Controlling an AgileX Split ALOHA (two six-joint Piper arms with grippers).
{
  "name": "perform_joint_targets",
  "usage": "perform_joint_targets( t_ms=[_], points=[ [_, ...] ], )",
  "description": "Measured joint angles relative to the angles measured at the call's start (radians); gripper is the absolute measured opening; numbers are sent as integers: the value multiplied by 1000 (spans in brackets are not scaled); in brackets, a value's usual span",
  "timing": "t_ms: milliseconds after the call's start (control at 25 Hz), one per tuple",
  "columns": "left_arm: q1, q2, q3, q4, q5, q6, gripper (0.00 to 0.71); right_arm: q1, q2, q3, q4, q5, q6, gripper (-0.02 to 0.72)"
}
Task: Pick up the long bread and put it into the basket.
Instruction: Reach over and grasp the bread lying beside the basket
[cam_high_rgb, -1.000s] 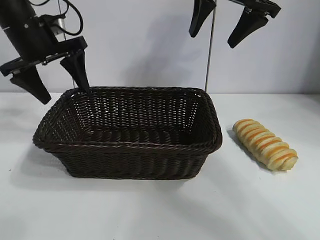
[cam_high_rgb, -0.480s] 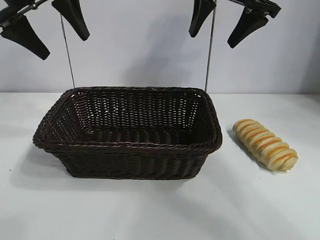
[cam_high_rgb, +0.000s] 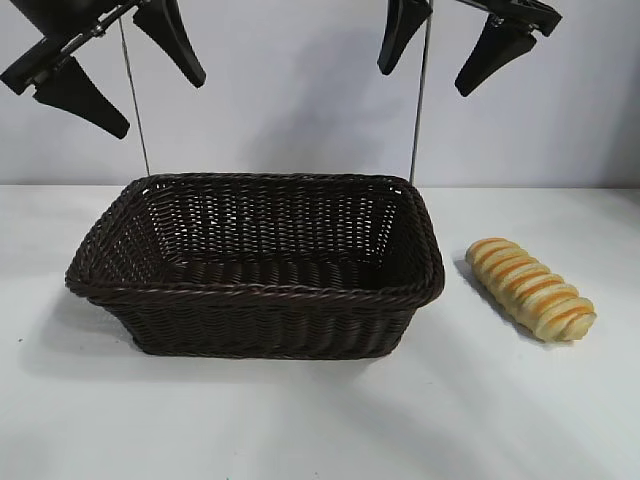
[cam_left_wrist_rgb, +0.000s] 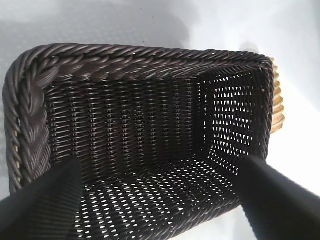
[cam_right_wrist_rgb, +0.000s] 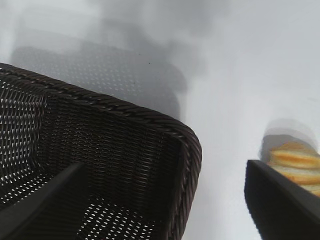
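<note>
The long bread, golden-yellow with orange-brown ridges, lies on the white table to the right of the basket. The dark brown wicker basket is empty. My left gripper is open and empty, high above the basket's left end. My right gripper is open and empty, high above the basket's right end. The left wrist view looks down into the basket, with a sliver of the bread past its far wall. The right wrist view shows the basket's corner and part of the bread behind one finger.
The white table spreads around the basket, with a pale wall behind. Two thin metal rods stand upright behind the basket.
My left gripper rose from just beside the basket's left rim to high above it, then shifted a little to the right. The right gripper, basket and bread stayed still.
</note>
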Motion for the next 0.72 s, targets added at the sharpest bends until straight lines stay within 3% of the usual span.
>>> perform_joint_targets(
  t_ms=[160,480,720],
  points=[
    [0,0,0,0,-12,0,610,0,0,0,-4,0,-19,612],
    [0,0,0,0,-13,0,610,-28,0,0,-161,0,-27,612],
    [0,0,0,0,-13,0,608,-132,0,0,-204,0,-27,612]
  ],
)
